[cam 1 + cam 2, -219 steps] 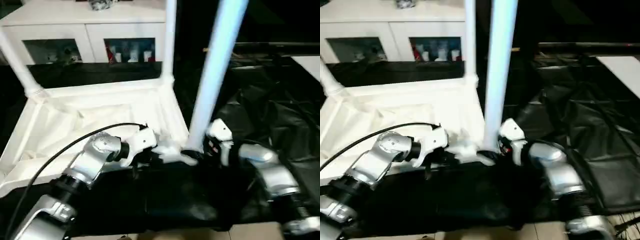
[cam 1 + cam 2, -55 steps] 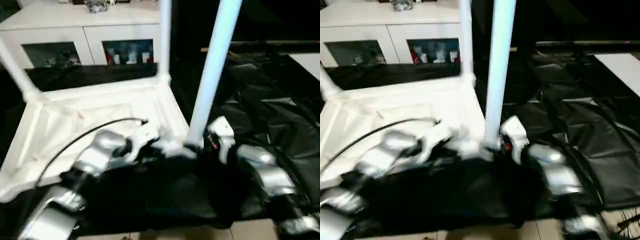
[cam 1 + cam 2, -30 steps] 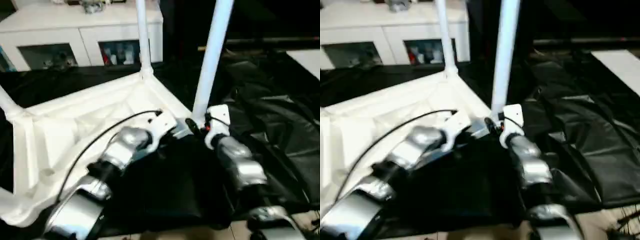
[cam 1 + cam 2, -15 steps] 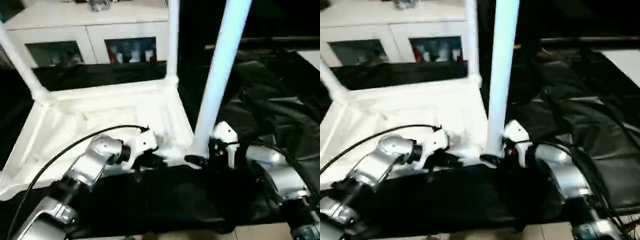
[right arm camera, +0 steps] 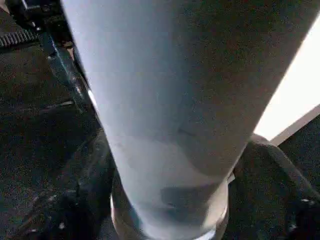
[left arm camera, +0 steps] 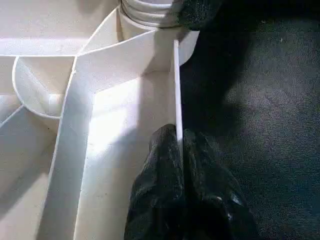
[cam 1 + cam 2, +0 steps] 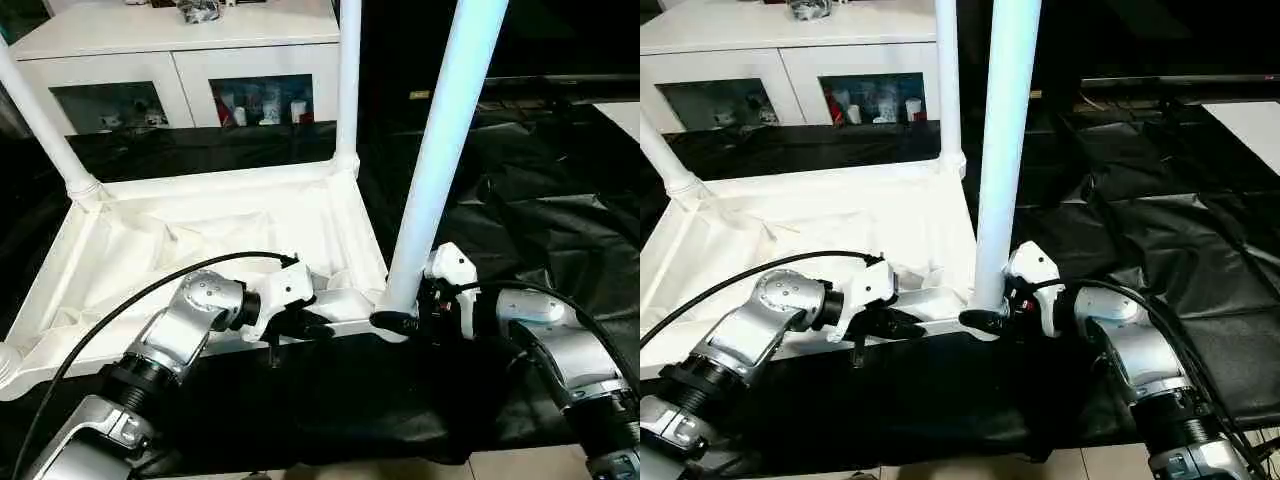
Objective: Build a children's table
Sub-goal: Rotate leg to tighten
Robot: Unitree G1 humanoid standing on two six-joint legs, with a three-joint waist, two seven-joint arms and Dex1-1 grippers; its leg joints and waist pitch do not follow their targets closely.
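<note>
The white children's table top (image 7: 200, 240) lies upside down on black cloth, ribbed underside up. Two legs (image 7: 348, 80) (image 7: 40, 120) stand in its far corner sockets. A third leg (image 7: 440, 150) stands upright in the near right corner socket. My left gripper (image 6: 178, 135) is shut on the thin near rim wall (image 6: 176, 90) just left of that corner. My right gripper (image 7: 400, 322) reaches in from the right. Its black fingers (image 5: 75, 200) press both sides of the third leg's base (image 5: 165, 150).
A white cabinet (image 7: 180, 60) with glass-fronted compartments stands behind the table top. Crumpled black cloth (image 7: 540, 220) covers the work table to the right, with a white sheet (image 7: 625, 115) at its far edge. A black cable (image 7: 150, 290) arcs over my left forearm.
The whole picture has steadied, but the camera has hardly moved. Both grippers stay at the near right corner, left on the rim, right at the leg's base.
</note>
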